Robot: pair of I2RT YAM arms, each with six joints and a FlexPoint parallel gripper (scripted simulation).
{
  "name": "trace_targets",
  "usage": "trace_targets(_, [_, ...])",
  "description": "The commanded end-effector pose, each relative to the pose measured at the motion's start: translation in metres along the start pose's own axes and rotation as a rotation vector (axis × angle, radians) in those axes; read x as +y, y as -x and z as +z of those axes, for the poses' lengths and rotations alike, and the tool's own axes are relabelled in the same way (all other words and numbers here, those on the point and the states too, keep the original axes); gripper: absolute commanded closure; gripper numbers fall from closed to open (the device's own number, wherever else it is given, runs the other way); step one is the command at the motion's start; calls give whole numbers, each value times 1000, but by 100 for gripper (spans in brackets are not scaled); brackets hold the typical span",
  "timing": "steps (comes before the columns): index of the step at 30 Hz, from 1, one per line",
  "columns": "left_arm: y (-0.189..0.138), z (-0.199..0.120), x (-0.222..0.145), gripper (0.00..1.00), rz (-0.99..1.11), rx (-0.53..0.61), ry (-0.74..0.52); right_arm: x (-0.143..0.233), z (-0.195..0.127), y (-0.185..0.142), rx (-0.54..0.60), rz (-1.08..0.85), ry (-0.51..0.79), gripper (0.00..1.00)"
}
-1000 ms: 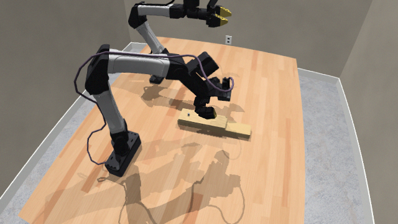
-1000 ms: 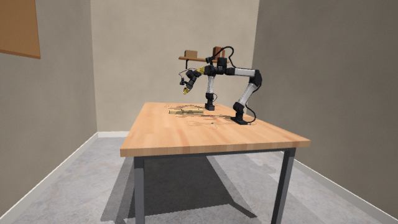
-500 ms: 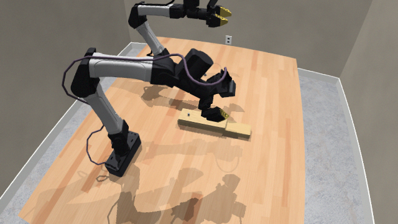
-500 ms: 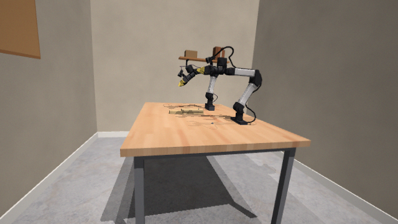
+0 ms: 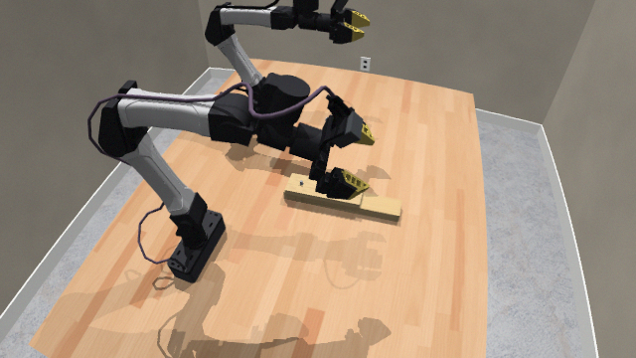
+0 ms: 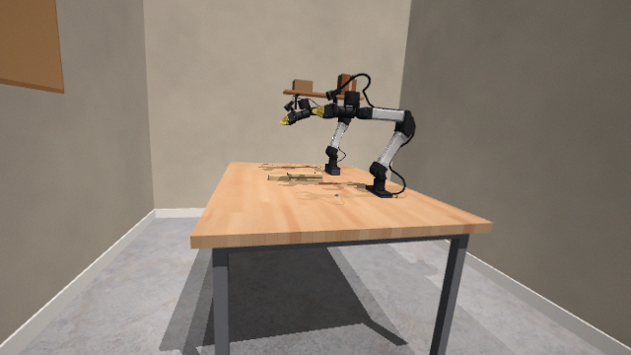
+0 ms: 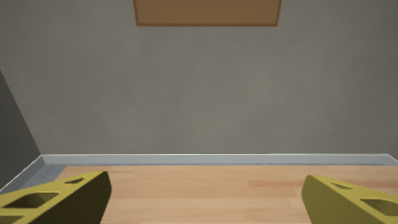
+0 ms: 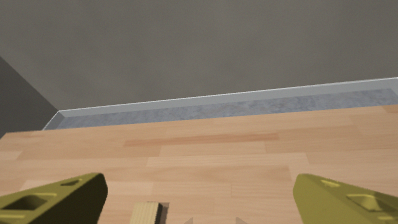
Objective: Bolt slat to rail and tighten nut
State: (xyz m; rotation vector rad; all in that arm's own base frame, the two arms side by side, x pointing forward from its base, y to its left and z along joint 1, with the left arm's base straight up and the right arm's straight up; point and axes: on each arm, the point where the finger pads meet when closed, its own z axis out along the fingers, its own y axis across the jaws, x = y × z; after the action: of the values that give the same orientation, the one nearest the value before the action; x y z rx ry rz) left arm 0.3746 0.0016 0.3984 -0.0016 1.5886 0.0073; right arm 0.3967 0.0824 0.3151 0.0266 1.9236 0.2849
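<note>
Well, the slat [image 5: 309, 187] [image 6: 303, 174] already lies along the rail [image 5: 383, 205] [image 6: 276, 177] [image 8: 145, 214], out on the bench [image 5: 422, 249] [image 6: 345, 217] [image 7: 200, 200] [image 8: 225, 175]. The bolt [image 5: 301, 183] [image 6: 315, 173] pokes up through the slat, close to the end nearer the long edge where the arms are mounted. At the other end the rail runs on past the slat, toward the opposite long edge.

A small dark piece, seemingly the nut [image 6: 336, 195], sits apart from the wood on the bench, in the exterior view just beside the left arm's base [image 6: 386, 195] and nearer the front edge than the slat is. It is too small to make out its shape, and the bolt's tip is too small to judge any thread.

Both hands are spread wide with nothing between the fingers. The right hand [image 5: 371, 165] [image 6: 284, 119] [image 8: 200, 182] hangs above the bench, over the slat and rail as the top view has it, pointing toward the far long edge. The left hand [image 5: 367, 29] [image 6: 315, 111] [image 7: 205, 181] is likewise raised, level, well apart from the nut and the wood.
</note>
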Motion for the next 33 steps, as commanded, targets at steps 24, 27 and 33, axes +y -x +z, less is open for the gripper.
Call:
trace_targets(24, [7, 0, -2, 0, -4, -27, -6, -61, -63, 83, -366, -195, -162, 0])
trace_targets(27, [7, 0, -2, 0, -4, -27, -6, -61, -63, 83, -366, -195, -162, 0])
trace_targets(33, [7, 0, -2, 0, -4, -27, -6, -61, -63, 83, -366, -193, -161, 0])
